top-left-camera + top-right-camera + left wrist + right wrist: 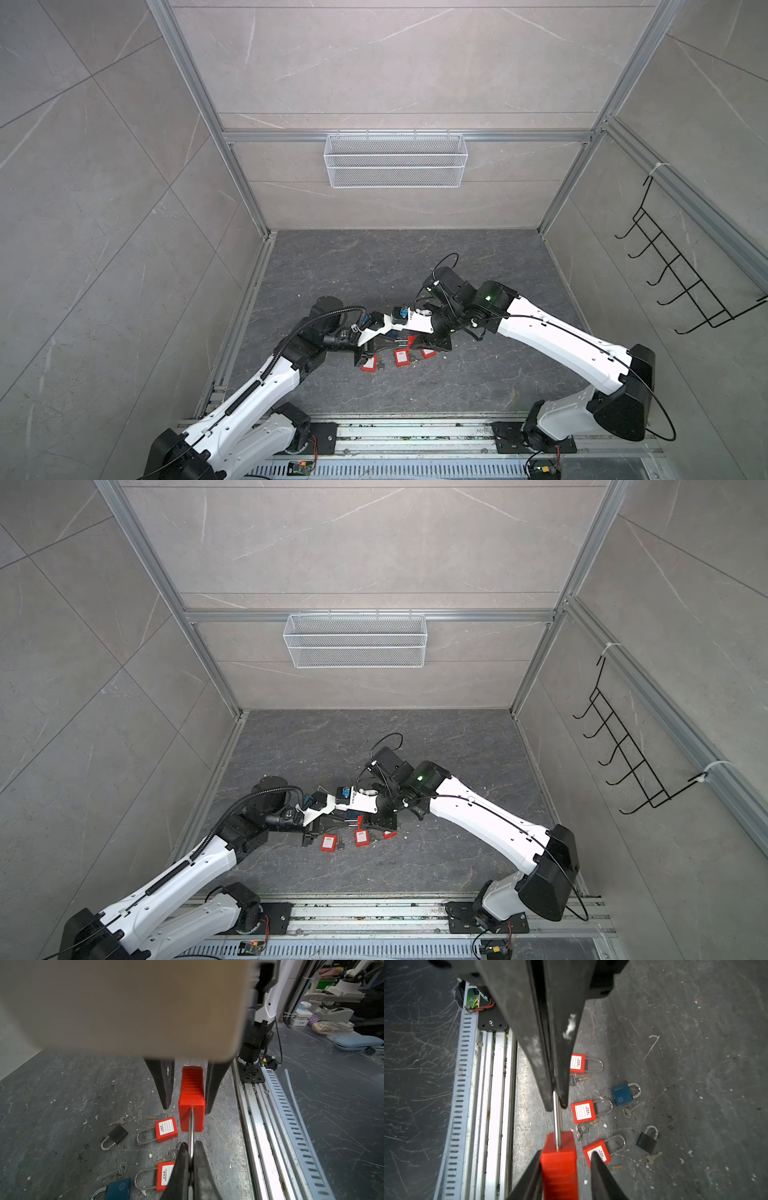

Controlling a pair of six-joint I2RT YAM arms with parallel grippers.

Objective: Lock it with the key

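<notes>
Lowest in both top views, along the bottom edge: metal rail [415,432], carrying both arm bases. Just above it, lower middle of the frame, on the dark floor [374,270]: three red padlocks [402,357] in a loose row, white labels up. Seen from the right wrist camera, lying with them: a blue padlock [622,1095], a black padlock [646,1140], and loose keys [628,1110], one just beside each lock.

Directly behind that row, a little below the centre of the frame and up off the floor: the held padlock [411,341], red like the others, stretched between the two wrists. From the left of the frame, left gripper [191,1144]: pinches the steel shackle [191,1126] with fingers pressed together on the bar. From the right, right gripper [566,1153]: straddles the red body with fingers parted, one resting against one flank, the other standing off across a plain gap; clamps nothing. Cannot tell about any key in this lock, with the keyhole end hidden toward the right palm.

Farther back, upper middle of the frame, on the rear wall: white mesh basket [395,160], hanging from the aluminium crossbar. Toward the right edge, on the side wall: black wire hook rack [681,266].
</notes>
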